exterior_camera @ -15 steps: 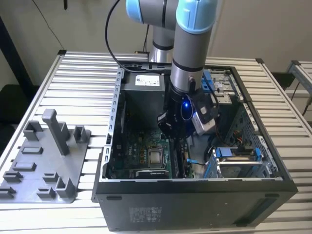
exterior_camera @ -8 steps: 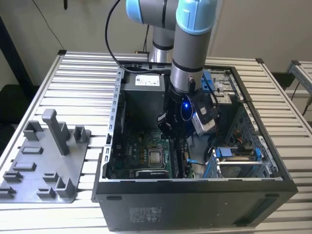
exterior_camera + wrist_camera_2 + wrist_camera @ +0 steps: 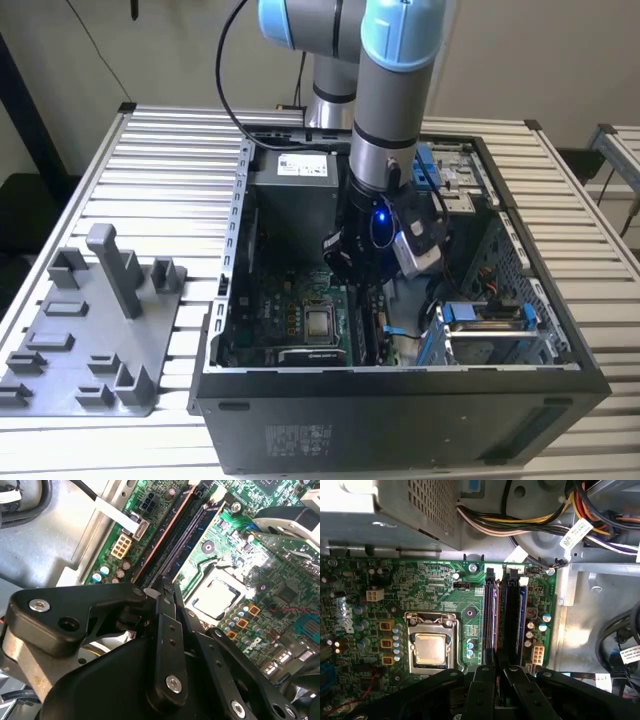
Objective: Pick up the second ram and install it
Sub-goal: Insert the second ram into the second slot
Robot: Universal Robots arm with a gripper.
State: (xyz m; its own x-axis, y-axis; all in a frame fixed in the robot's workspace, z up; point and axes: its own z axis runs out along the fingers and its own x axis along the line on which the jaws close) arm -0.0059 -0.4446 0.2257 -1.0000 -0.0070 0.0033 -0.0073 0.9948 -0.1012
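Note:
My gripper (image 3: 362,282) reaches down inside the open computer case (image 3: 400,420), over the motherboard's memory slots. In both wrist views its black fingers (image 3: 487,677) stand close together over a long thin dark stick, the second ram (image 3: 497,620), seen edge-on with a coppery line along it. The ram (image 3: 167,532) lies lengthwise along a black slot, and its near end is hidden under my gripper (image 3: 161,587). The gripper (image 3: 499,667) looks shut on that stick. How deep the ram sits in the slot is not visible.
A neighbouring black slot with a blue edge (image 3: 516,615) runs beside the ram. The processor socket (image 3: 431,647) lies close by, and the grey power-supply box (image 3: 415,510) and a cable bundle (image 3: 530,525) sit beyond the slots. A grey fixture tray (image 3: 90,330) stands outside the case at the exterior view's left.

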